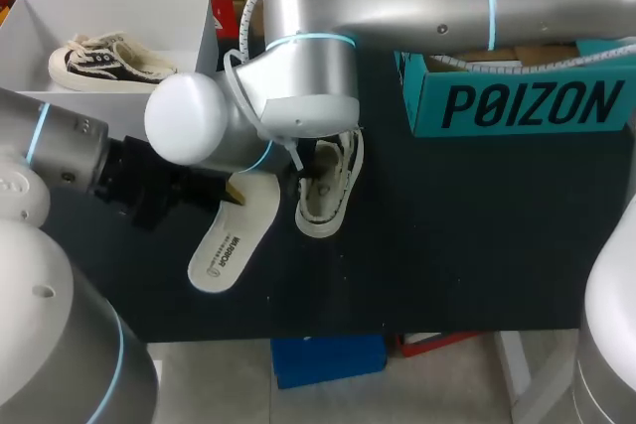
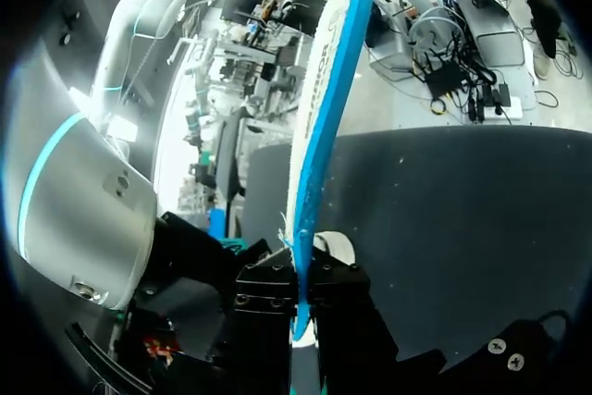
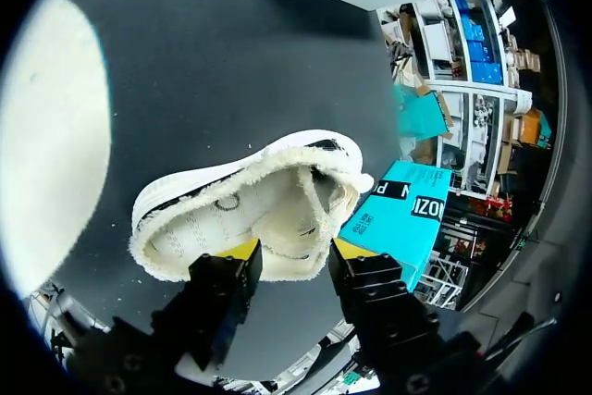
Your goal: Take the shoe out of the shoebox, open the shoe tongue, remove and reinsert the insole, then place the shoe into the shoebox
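The right arm (image 1: 298, 76) reaches past the middle of the dark worktop (image 1: 447, 245) and its thick joints cover the right gripper entirely in the head view, along with the top end of the shoe (image 1: 330, 191). Only the wrist view shows the right gripper (image 3: 294, 252): its yellow tips press from both sides on the frayed near wall of the pale shoe (image 3: 240, 215), so it is clamped on it, the opening facing the camera. A pale shape (image 3: 51, 136) beside the shoe is the white insole. The shoe lies tilted near the middle of the worktop, and the white insole (image 1: 231, 240) is held up in the air just beside it, towards the near edge. The left arm (image 1: 60, 146) comes in from the left edge, its dark end in shadow and hard to read from above. In its own view the left gripper (image 2: 301, 298) is closed on one end of the insole (image 2: 324, 117), which is seen edge-on and shows a blue face. A white shoebox (image 1: 204, 37) stands at the far left corner holding a second shoe (image 1: 104, 60). A teal box (image 1: 527, 101) at the far right edge is partly cut off by the arm.
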`<state>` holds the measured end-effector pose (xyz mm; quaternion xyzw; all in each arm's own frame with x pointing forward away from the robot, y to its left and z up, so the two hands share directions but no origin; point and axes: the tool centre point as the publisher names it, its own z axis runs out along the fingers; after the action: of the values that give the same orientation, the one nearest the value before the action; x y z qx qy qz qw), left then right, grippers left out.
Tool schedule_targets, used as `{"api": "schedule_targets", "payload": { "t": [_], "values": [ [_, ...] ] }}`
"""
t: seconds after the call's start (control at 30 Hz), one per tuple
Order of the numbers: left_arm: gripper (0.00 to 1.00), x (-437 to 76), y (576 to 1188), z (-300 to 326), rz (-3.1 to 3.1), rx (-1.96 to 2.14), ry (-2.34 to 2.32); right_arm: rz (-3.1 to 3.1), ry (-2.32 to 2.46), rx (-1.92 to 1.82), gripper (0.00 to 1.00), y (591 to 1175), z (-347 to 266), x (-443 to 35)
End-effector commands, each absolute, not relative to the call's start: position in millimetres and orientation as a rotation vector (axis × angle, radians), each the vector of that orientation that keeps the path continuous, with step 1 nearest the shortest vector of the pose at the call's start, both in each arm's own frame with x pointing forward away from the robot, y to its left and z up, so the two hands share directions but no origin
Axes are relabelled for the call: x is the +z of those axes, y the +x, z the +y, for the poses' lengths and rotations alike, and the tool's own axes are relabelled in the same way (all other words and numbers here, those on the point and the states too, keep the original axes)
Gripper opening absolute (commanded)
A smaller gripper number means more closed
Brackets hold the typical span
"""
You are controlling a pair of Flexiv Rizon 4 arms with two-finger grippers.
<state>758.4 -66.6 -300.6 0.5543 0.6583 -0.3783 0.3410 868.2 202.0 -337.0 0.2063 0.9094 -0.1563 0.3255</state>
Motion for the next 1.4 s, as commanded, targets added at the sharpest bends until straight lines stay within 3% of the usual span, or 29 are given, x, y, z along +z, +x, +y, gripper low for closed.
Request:
{"api": "schedule_targets", "payload": {
  "t": [0.03, 0.87, 0.97, 1.03, 1.07, 1.1, 1.13, 1.4],
  "values": [
    [0.00, -302.1, 759.7, -69.6, 1.710, -0.985, 1.445, 2.379, 0.540, -0.408, 0.45, 866.4, 201.8, -334.6],
    [0.00, -307.0, 769.2, -75.6, 1.741, -0.951, 1.481, 2.375, 0.539, -0.377, 0.43, 890.5, 192.9, -354.8],
    [0.00, -307.2, 769.6, -76.2, 1.739, -0.941, 1.493, 2.374, 0.541, -0.378, 0.38, 891.7, 191.4, -357.1],
    [0.00, -307.2, 770.0, -76.4, 1.738, -0.937, 1.495, 2.374, 0.544, -0.379, 0.30, 892.2, 190.3, -359.2],
    [0.00, -307.2, 770.2, -76.6, 1.737, -0.930, 1.502, 2.375, 0.547, -0.380, 0.23, 892.4, 189.9, -360.2],
    [0.00, -307.3, 770.3, -76.7, 1.736, -0.925, 1.507, 2.376, 0.549, -0.381, 0.06, 892.5, 189.7, -361.3],
    [0.00, -307.3, 770.4, -76.7, 1.735, -0.924, 1.509, 2.378, 0.549, -0.382, 0.00, 892.6, 189.7, -362.2],
    [0.00, -308.0, 771.0, -75.5, 1.731, -0.925, 1.513, 2.385, 0.434, -0.460, 0.00, 898.1, 200.4, -352.6]
  ]
}}
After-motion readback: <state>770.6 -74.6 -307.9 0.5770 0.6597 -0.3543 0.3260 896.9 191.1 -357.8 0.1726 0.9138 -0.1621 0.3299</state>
